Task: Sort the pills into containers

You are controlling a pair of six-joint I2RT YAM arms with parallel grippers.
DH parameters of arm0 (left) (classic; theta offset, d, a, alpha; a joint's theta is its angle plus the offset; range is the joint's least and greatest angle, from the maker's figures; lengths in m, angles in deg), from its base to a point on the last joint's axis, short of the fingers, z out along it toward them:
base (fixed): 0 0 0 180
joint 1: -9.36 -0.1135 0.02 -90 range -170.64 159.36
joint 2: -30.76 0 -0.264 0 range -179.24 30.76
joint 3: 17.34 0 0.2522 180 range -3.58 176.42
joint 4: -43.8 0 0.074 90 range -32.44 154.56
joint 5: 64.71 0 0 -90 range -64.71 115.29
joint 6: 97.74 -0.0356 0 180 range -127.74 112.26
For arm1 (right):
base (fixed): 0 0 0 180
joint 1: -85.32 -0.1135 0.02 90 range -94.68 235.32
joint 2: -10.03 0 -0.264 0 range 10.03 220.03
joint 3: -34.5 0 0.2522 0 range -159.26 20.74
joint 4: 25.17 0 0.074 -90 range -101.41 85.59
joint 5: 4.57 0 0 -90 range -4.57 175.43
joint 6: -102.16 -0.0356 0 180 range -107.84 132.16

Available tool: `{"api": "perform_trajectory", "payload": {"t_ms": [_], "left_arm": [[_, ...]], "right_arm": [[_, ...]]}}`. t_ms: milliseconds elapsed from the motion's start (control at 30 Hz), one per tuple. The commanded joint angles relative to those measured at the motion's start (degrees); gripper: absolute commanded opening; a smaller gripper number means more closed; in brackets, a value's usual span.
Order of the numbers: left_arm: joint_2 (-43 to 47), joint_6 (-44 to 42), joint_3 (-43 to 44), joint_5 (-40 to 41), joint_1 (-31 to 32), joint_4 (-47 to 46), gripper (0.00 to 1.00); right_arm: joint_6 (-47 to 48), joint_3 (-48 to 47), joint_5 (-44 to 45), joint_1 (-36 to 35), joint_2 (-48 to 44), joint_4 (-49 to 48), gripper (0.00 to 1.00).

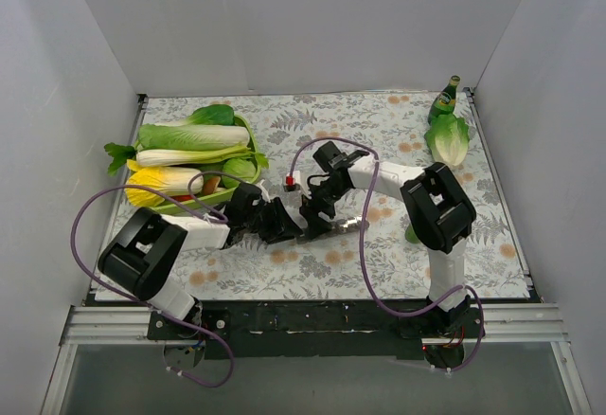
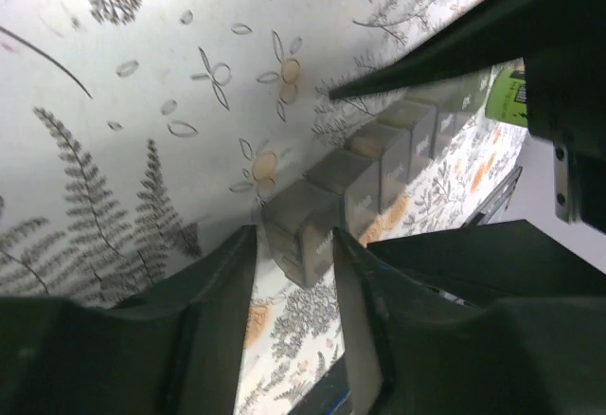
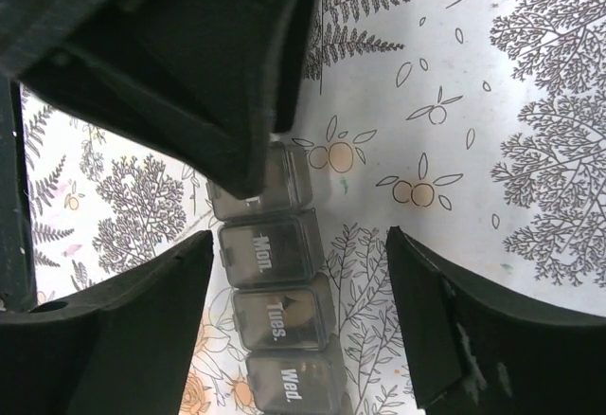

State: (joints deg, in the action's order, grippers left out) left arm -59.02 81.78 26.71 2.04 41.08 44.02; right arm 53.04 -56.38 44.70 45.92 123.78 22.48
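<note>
Containers (image 2: 379,161) between left fingers (image 2: 220,294)

Translucent grey plastic containers (image 3: 270,259) on a matt printed cloth (image 3: 473,102).

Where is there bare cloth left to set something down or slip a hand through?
Free: the back centre between the vegetable basket and the lettuce; the near strip between the two arm bases. Crowded: the middle, where the left arm and right arm meet over the pill organiser.
</note>
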Motion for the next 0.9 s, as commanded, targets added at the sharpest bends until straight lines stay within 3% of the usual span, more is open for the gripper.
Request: {"api": "perform_trajectory", "payload": {"t_ms": [0,133,267,567,800,867], "left_arm": [[2.9,-3.7,-3.0,6.9,0.6,13.2,0.45],[6.1,-3.6,-1.6,7.2,0.6,15.3,0.61],[9.2,-3.7,0.1,7.8,0.6,17.5,0.67],[20.9,-4.5,-0.6,9.6,0.5,21.2,0.73],[31.2,-9.2,-2.8,10.7,0.5,21.0,0.8],[33.6,-11.1,-3.3,10.8,0.4,20.7,0.86]], "right_arm": [[2.4,-1.9,-1.0,0.6,-2.7,1.3,0.84],[4.7,-2.5,-0.2,1.6,-4.1,2.7,0.92],[6.7,-2.3,0.2,2.9,-5.9,3.6,0.95],[15.6,4.3,0.0,5.0,-14.8,2.4,0.95],[26.5,17.1,-2.5,6.4,-23.4,-3.6,0.95],[28.7,19.3,-0.7,6.8,-25.5,-5.1,0.96]]}}
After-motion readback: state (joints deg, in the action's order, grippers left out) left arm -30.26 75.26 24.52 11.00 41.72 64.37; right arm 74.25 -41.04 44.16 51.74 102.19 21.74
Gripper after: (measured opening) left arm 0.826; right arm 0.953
